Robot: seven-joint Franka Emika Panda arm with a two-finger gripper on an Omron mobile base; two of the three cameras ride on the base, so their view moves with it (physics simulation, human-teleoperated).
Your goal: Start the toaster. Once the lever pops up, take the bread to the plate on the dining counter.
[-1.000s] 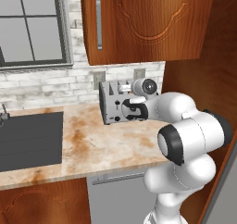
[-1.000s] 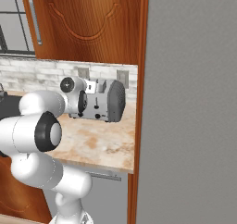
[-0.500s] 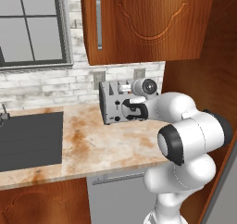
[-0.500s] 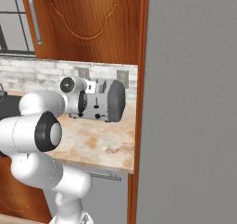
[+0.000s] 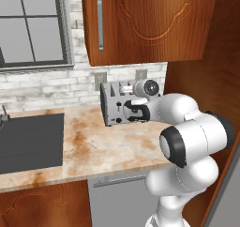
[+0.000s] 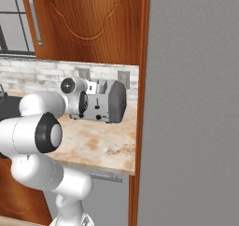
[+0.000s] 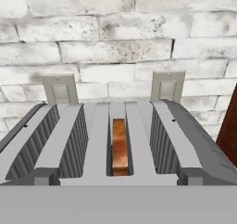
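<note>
From the left base view I see the toaster standing on the marbled worktop against the brick backsplash, well to the right of the dark sink and below the wooden wall cabinet. My arm's wrist sits right at the toaster's front face, covering the right part of it, and the fingers are hidden behind the hand.

In the right base view the toaster is just left of the tall grey panel, with its black levers and knobs showing on the front and the hand pressed close to its left end.

The hand view looks down along the top of the toaster. The bread sits low in the slot just right of centre, with two wall outlets on the bricks behind the toaster. The fingertips show at the bottom left and right: the gripper stands fully wide and holds nothing.

I judge the toaster is already started, with the lever down. Next I need to wait for the lever to pop up, then take the bread out, keeping clear of the knobs.
</note>
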